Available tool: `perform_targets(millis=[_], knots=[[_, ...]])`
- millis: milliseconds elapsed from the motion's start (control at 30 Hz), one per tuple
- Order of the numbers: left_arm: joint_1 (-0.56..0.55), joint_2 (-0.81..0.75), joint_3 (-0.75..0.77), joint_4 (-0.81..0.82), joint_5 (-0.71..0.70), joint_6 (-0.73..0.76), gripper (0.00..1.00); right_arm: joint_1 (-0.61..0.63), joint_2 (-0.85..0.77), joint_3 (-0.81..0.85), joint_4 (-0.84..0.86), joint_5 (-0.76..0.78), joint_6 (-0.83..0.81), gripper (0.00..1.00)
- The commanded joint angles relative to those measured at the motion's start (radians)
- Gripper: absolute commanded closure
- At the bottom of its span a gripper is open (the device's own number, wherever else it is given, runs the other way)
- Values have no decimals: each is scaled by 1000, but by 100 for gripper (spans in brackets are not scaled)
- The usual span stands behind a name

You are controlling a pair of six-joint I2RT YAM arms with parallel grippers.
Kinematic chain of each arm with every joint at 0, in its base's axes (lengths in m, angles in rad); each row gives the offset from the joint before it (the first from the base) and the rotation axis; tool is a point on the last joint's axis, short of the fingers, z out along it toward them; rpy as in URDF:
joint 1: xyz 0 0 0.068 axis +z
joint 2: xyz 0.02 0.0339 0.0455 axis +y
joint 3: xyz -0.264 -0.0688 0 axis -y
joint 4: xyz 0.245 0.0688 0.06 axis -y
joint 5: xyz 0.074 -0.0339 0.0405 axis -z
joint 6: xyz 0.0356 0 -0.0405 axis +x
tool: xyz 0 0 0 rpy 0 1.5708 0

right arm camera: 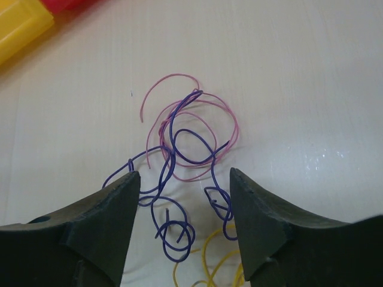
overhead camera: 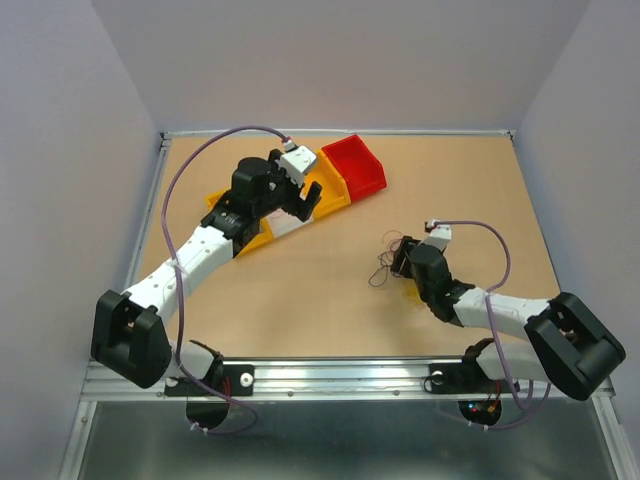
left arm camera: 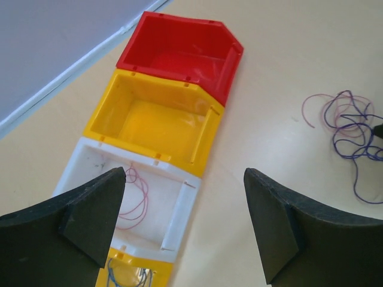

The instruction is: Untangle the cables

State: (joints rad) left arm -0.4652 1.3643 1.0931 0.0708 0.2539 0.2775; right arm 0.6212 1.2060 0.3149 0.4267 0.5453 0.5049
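The cables (overhead camera: 386, 262) lie as a loose clump of thin purple, pink and yellow wires on the table right of centre. In the right wrist view the purple wire (right arm camera: 172, 156) loops through the pink wire (right arm camera: 232, 128), and a yellow wire (right arm camera: 206, 263) lies nearer the wrist. My right gripper (right arm camera: 184, 173) is open, low over the clump, with purple loops between its fingers; it also shows in the top view (overhead camera: 402, 262). My left gripper (overhead camera: 305, 200) is open and empty above the row of bins (left arm camera: 184, 173). The clump shows at the right of the left wrist view (left arm camera: 347, 128).
A row of bins runs diagonally at the back left: a red bin (left arm camera: 161, 69), a yellow bin (left arm camera: 149, 82), a white bin (left arm camera: 178, 212) holding a pink wire (left arm camera: 139, 194), and another yellow bin (left arm camera: 164, 276) with blue wires in it. Walls enclose the table.
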Motion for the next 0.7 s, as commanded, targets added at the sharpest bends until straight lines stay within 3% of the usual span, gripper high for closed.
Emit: perform_targets(millis=[0, 167, 467, 533, 667], knots=[[-33, -73, -71, 159, 40, -37, 9, -18, 76, 104, 38, 18, -17, 37], [-50, -79, -136, 196, 84, -35, 9, -41, 190, 165, 44, 33, -35, 40], [-85, 25, -162, 248, 166, -50, 10, -52, 259, 184, 96, -30, -74, 97], [-98, 45, -162, 257, 183, -57, 11, -52, 241, 170, 118, -74, -94, 99], [-113, 59, -170, 273, 203, -61, 11, -51, 143, 96, 243, -365, -169, 100]])
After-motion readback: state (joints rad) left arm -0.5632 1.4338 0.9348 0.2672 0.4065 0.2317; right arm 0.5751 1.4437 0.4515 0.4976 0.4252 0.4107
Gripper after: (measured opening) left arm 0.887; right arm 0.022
